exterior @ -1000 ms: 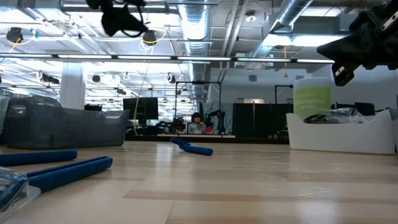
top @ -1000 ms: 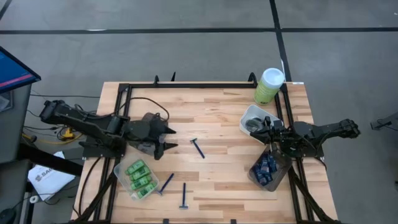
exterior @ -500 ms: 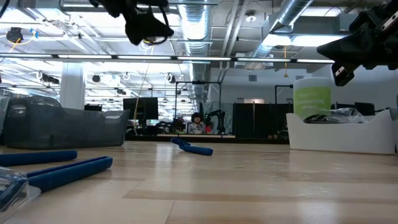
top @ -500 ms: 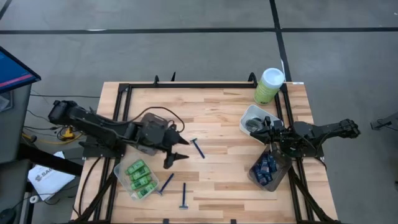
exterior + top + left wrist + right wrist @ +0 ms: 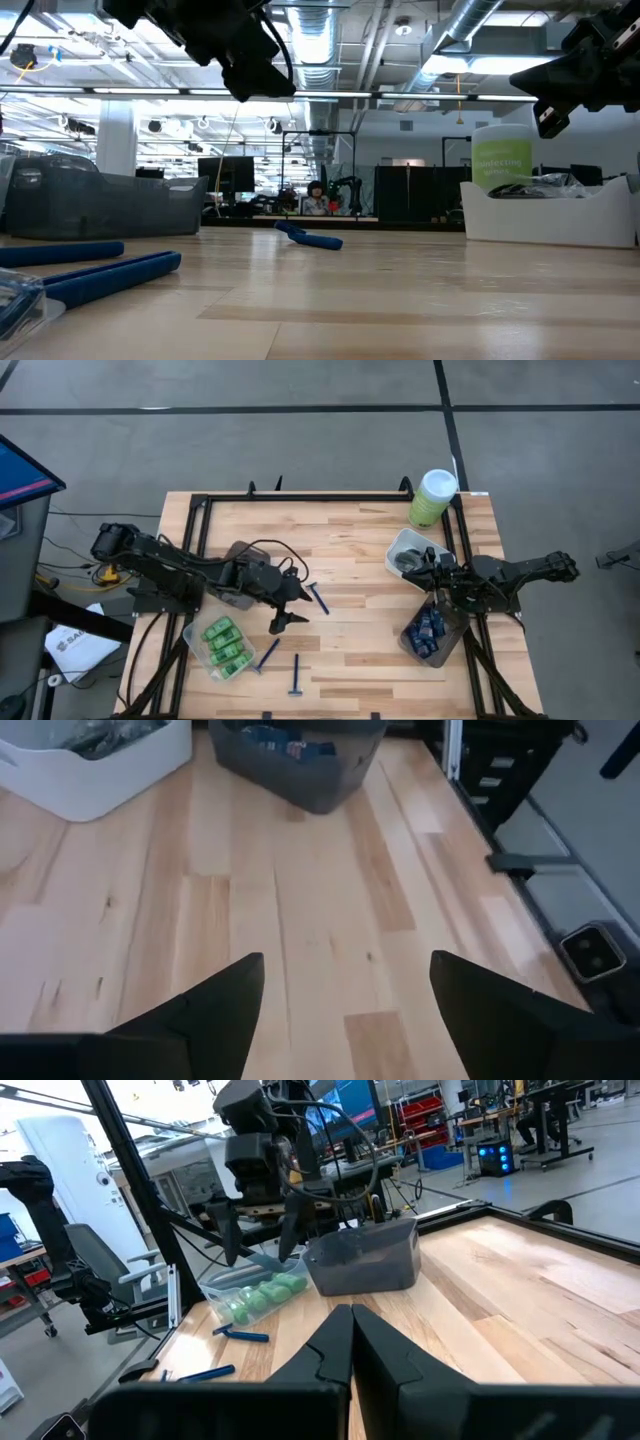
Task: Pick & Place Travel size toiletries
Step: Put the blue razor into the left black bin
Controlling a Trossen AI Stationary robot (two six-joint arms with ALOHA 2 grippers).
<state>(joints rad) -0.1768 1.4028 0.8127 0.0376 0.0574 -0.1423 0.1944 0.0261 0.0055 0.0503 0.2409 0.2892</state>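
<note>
Reaching farther over the tabletop (image 5: 360,545) than a second ago, the left gripper (image 5: 292,606) now hovers, fingers spread and empty, just beside a blue-handled razor (image 5: 318,598) lying near the middle of the boards. The step in hand looks like the approach to a pick; next, the gripper would need to drop and straddle the slim handle before pinching it. Two more razors (image 5: 282,664) lie near the front edge, beside a clear tub of green mini bottles (image 5: 225,645). At the far side, the right gripper (image 5: 437,573) waits, fingers pressed together, between a white tub (image 5: 404,549) and a smoky tub of dark-blue tubes (image 5: 431,634). A pale-green canister (image 5: 432,498) stands at the back corner. Beyond the butcher-block surface, the low view shows an open workshop with ceiling ducts (image 5: 330,40) and a person (image 5: 316,196) seated far off.
</note>
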